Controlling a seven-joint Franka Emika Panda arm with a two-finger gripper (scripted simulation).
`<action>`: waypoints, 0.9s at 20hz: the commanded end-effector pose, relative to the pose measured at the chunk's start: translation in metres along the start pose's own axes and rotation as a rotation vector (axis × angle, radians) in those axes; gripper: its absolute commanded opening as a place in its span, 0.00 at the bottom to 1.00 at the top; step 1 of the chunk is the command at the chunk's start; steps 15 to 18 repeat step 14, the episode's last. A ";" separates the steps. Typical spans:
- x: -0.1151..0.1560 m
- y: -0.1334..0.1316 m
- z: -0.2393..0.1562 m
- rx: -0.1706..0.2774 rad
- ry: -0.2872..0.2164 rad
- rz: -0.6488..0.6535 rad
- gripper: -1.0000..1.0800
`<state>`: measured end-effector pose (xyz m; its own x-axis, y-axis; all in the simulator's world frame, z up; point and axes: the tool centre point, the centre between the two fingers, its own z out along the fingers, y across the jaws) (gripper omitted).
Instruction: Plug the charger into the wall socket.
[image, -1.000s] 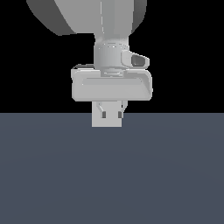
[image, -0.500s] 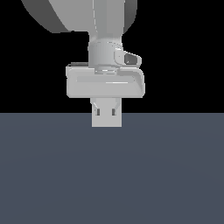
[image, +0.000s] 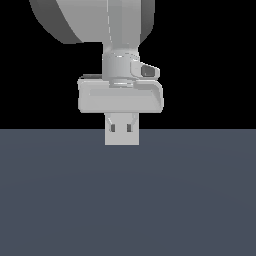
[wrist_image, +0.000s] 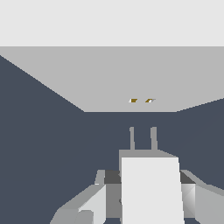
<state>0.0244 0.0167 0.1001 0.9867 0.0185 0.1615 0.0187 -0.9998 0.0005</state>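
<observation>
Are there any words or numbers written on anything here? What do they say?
None: no words, numbers or signs show in either view.
The charger is plain off-white.
The wall socket is plain grey, with only two tiny holes.
The gripper carries no label.

Below me I see only a flat dark slate-blue floor (image: 128, 200), plain and unmarked. Behind the floor, pure black backdrop (image: 210, 60) meets it along one straight level edge across the exterior view.
</observation>
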 end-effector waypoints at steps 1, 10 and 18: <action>0.009 0.000 0.001 0.000 0.000 0.000 0.00; 0.032 0.000 0.005 0.000 0.000 0.000 0.00; 0.034 0.000 0.006 0.000 0.000 0.000 0.00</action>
